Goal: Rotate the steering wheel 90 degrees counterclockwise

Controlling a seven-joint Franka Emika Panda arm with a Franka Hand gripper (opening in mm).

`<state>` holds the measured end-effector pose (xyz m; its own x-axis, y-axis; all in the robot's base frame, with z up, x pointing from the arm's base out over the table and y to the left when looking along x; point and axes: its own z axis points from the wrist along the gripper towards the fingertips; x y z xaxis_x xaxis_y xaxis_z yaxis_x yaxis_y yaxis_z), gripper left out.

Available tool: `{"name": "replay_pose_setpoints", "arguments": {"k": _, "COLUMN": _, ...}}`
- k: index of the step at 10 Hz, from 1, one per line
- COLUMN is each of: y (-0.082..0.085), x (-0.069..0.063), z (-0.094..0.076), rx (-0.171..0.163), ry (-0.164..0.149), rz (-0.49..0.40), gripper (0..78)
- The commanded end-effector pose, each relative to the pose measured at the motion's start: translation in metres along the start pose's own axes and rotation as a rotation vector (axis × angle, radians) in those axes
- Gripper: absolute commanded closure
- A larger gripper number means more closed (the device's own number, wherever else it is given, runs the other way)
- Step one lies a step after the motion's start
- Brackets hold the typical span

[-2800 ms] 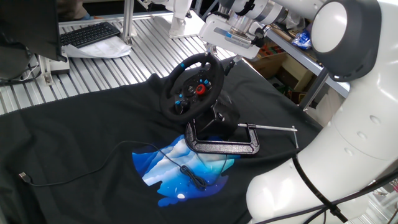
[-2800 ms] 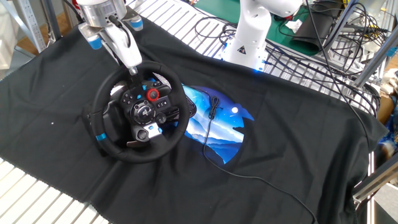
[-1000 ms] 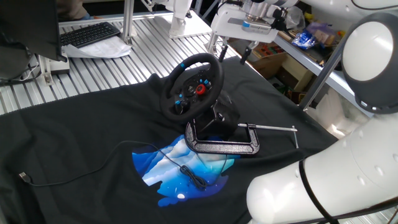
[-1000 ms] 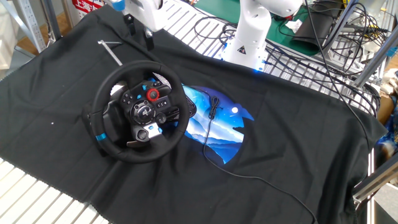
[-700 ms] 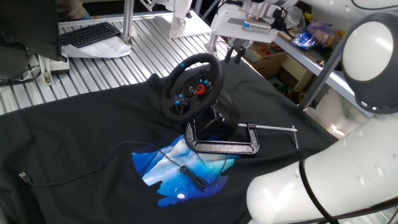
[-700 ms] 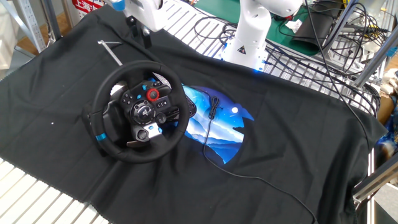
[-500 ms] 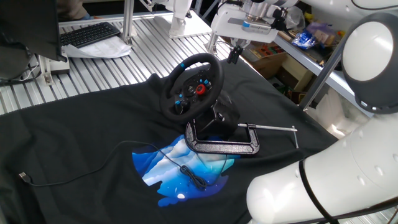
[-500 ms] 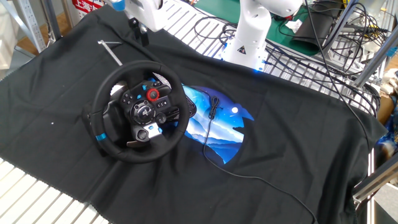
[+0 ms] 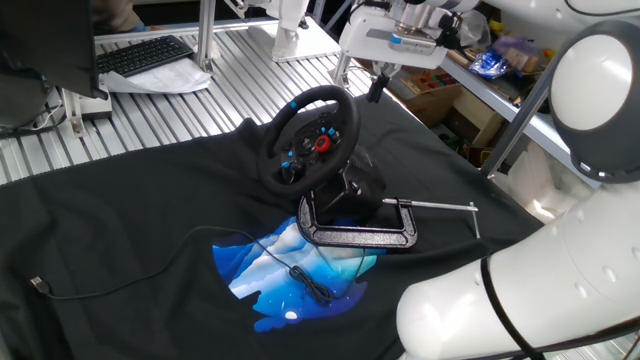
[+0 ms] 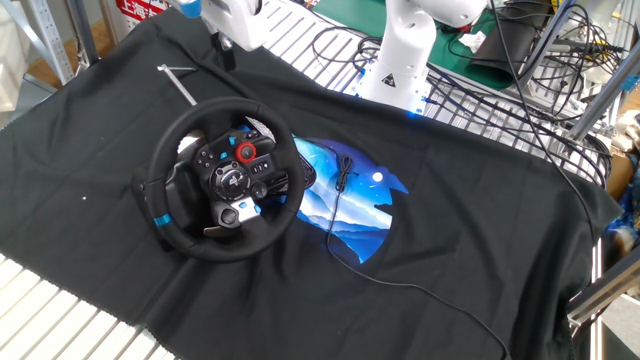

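Observation:
The steering wheel (image 9: 310, 137) is a small black racing wheel with a red centre button, standing tilted on its base on the black cloth. Its blue rim stripe (image 9: 297, 103) sits at the top left in one fixed view. In the other fixed view the steering wheel (image 10: 220, 180) has the stripe at its lower left (image 10: 160, 218). My gripper (image 9: 378, 86) hangs above and behind the wheel's upper right rim, clear of it. Its fingers are partly open with nothing between them. It also shows in the other fixed view (image 10: 222, 50), behind the wheel.
A metal C-clamp (image 9: 360, 236) with a long screw rod (image 9: 440, 206) grips the wheel's base; the rod (image 10: 178, 83) shows behind the wheel. A thin black cable (image 9: 150, 275) crosses the cloth's blue print (image 10: 350, 200). A keyboard (image 9: 145, 55) lies far left.
My gripper let go of the wheel's top rim, rose back and to the right, then its fingers began closing on nothing. The wheel has not turned.

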<state>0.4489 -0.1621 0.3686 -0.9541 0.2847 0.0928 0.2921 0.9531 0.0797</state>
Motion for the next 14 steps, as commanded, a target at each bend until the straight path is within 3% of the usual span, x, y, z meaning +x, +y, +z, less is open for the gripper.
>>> {"name": "replay_pose_setpoints", "arguments": {"k": 1, "y": 0.065, "x": 0.074, "z": -0.025, "rx": 0.074, "ry": -0.038, "rz": 0.016, "gripper": 76.5}}
{"name": "replay_pose_setpoints", "arguments": {"k": 3, "y": 0.062, "x": 0.068, "z": -0.022, "rx": 0.086, "ry": -0.051, "rz": -0.003, "gripper": 76.5}}
{"name": "replay_pose_setpoints", "arguments": {"k": 9, "y": 0.081, "x": 0.079, "z": -0.020, "rx": 0.085, "ry": -0.067, "rz": 0.017, "gripper": 76.5}}
{"name": "replay_pose_setpoints", "arguments": {"k": 11, "y": 0.081, "x": 0.079, "z": -0.019, "rx": 0.101, "ry": -0.084, "rz": -0.071, "gripper": 76.5}}
{"name": "replay_pose_setpoints", "arguments": {"k": 14, "y": 0.083, "x": 0.075, "z": -0.016, "rx": 0.099, "ry": -0.085, "rz": -0.126, "gripper": 76.5}}
